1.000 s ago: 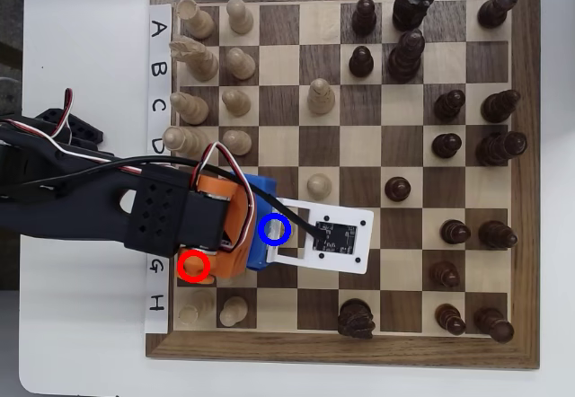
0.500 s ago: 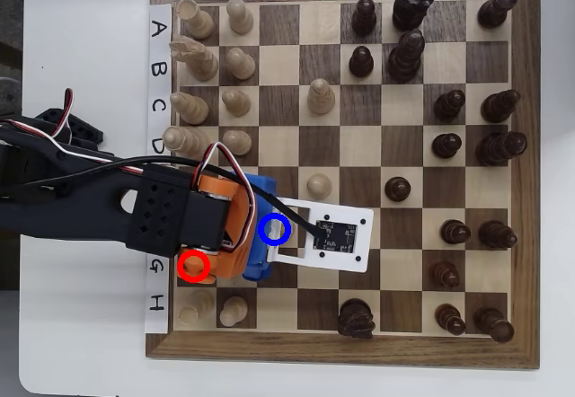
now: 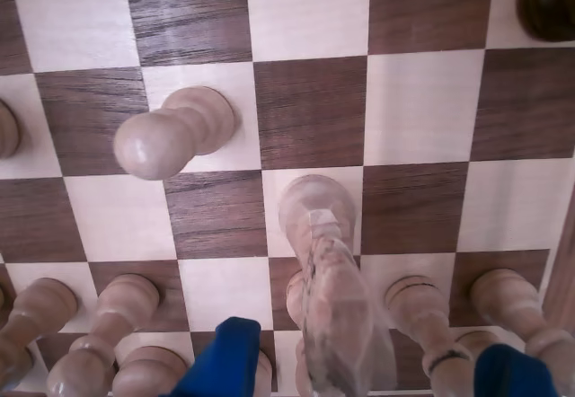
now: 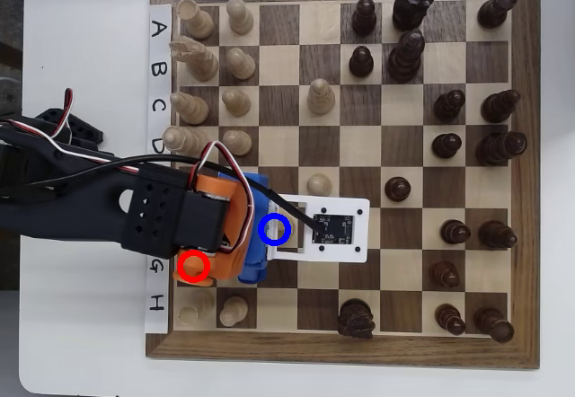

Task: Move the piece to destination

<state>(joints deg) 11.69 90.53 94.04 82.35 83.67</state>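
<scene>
The cream knight (image 3: 332, 316) stands upright on a light square (image 3: 358, 175), its carved head towards the wrist camera. My gripper (image 3: 368, 366) is open. Its blue fingertips (image 3: 225, 361) sit on either side of the knight, with a gap on each side. In the overhead view the gripper (image 4: 256, 240) hangs over rows F and G, and the blue ring of the destination (image 4: 274, 229) is drawn over it. The knight is hidden there under the arm and the white camera mount (image 4: 328, 229). No ring shows in the wrist view.
A cream pawn (image 3: 171, 136) stands one square diagonally off the knight, and it also shows in the overhead view (image 4: 317, 184). Cream pawns (image 3: 126, 312) crowd the near rows beside the fingers. A dark piece (image 3: 548, 2) stands top right. A red ring (image 4: 193, 267) marks a square under the arm.
</scene>
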